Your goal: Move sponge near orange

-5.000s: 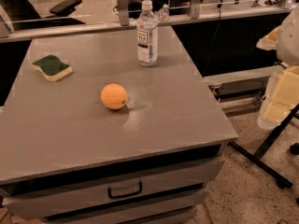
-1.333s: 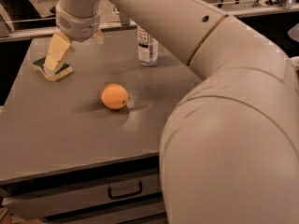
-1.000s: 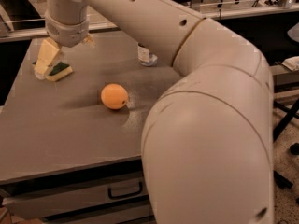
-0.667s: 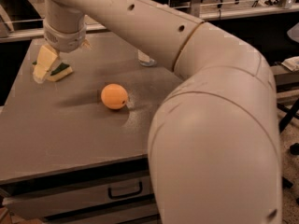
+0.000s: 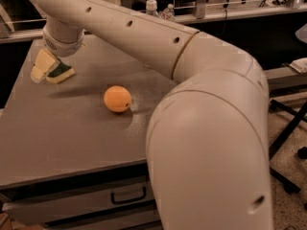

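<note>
The sponge (image 5: 61,72), dark green on top with pale yellow foam below, lies on the grey table (image 5: 72,138) at the far left. My gripper (image 5: 42,70) reaches down from the big cream arm and sits at the sponge's left end, its pale yellow pads covering that part. The orange (image 5: 117,98) rests on the table to the right of the sponge and nearer to the front, about two fruit widths away.
The arm (image 5: 192,104) sweeps across the right half of the view and hides most of a clear water bottle; only its cap (image 5: 151,4) shows at the table's back. A drawer with a handle (image 5: 128,196) is below the tabletop. A black stand leg (image 5: 288,143) is on the right.
The arm swung in from the right over the table. The gripper moved left and down to the sponge's left end. Sponge and orange stay where they were.
</note>
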